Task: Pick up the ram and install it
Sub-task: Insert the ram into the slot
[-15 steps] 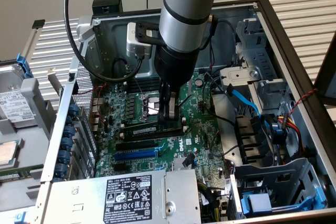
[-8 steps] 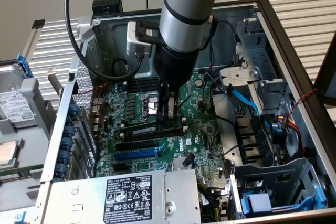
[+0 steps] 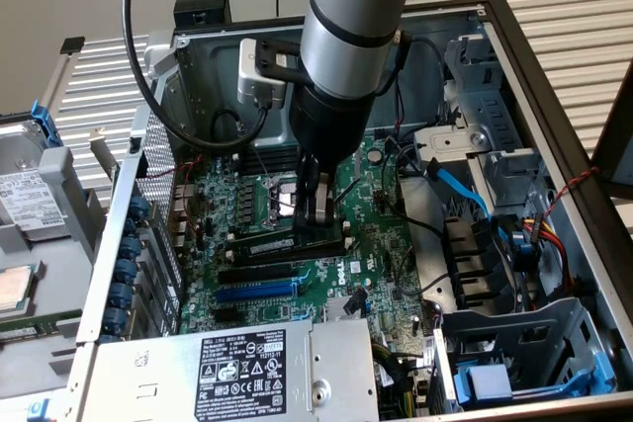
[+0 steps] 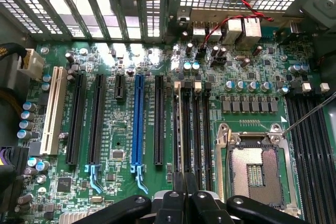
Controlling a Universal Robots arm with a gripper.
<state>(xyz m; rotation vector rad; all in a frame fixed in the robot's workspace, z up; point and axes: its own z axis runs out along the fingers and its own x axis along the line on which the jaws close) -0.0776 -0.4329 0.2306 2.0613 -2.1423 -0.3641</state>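
Note:
The ram [image 3: 261, 244] is a thin green stick with a small white label, standing on edge along a black memory slot [image 4: 202, 129] of the motherboard [image 3: 366, 244]. My gripper [image 3: 316, 227] reaches straight down into the open computer case and is shut on the ram near one end. From the wrist, the ram [image 4: 182, 129] shows edge-on as a thin line running away from my gripper [image 4: 184, 180]. Its lower edge is at slot level; I cannot tell whether it is fully seated.
The bare CPU socket [image 4: 254, 166] lies beside the memory slots, and a blue expansion slot [image 4: 138, 119] lies on the other side. The power supply [image 3: 247, 368], a drive cage [image 3: 514, 343] and loose blue cables [image 3: 460, 190] crowd the case around the board.

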